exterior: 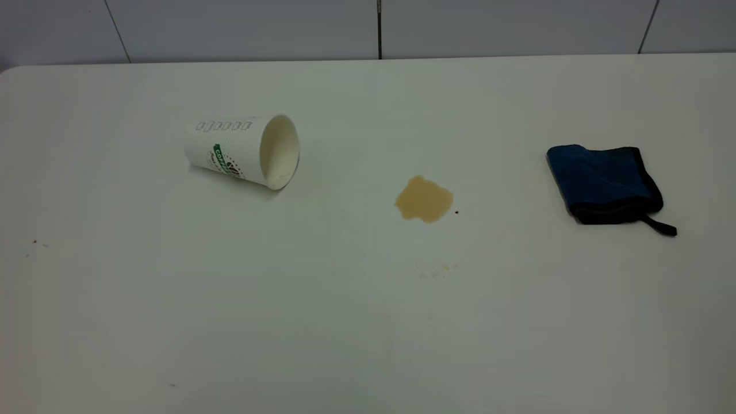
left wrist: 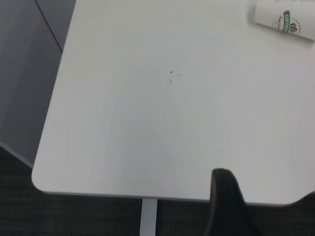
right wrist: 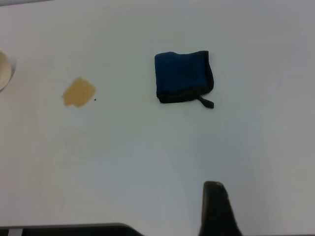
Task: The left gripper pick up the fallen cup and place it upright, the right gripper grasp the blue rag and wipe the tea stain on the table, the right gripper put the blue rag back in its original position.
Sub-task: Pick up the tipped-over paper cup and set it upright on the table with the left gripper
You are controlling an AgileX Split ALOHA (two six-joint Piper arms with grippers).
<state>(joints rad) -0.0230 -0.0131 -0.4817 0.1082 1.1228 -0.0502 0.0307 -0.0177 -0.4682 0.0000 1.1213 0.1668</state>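
Three views, and each hands you something different. From the outside camera you see most of the white table (exterior: 368, 322): the paper cup (exterior: 244, 150) lying on its side toward the left, mouth facing the middle; the tan tea stain (exterior: 424, 199) near the centre; the folded blue rag (exterior: 606, 183) well off to the right, a dark strap trailing from its corner. No arm shows in that view at all.

Your left wrist camera picks up the table's corner and edge, a few dark specks (left wrist: 171, 77) on the surface, and only part of the cup (left wrist: 288, 19), cut off at the frame's border. One dark finger (left wrist: 227, 204) of the left claw pokes into view, above the table's edge, touching nothing. With a single finger visible, you cannot tell how wide that claw stands.

Your right wrist camera gives you the rag (right wrist: 183, 76) whole, the stain (right wrist: 78, 92) beside it, and a sliver of the cup's rim (right wrist: 5, 71) at the border. Again just one dark finger (right wrist: 216, 209), clear of everything, so the right claw's opening cannot be judged either.
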